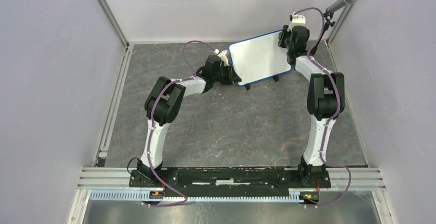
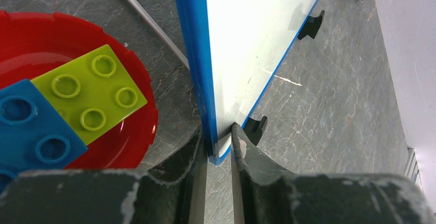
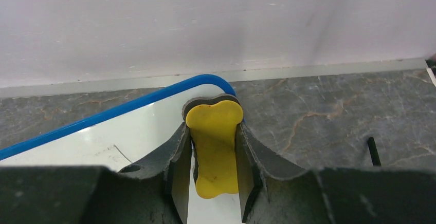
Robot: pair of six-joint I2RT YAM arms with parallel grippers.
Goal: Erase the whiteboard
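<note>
Left wrist: left gripper point(image 2: 220, 139) clamps the whiteboard point(image 2: 247, 54) by its rim. Right gripper point(image 3: 213, 131) pinches a yellow eraser point(image 3: 213, 157) over its corner.

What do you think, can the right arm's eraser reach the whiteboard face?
Probably yes: the right gripper holds the eraser right over the whiteboard corner, and the left gripper grips only its opposite end.

lab: white panels point(image 1: 51, 80), aluminium rails point(image 1: 97, 175)
</note>
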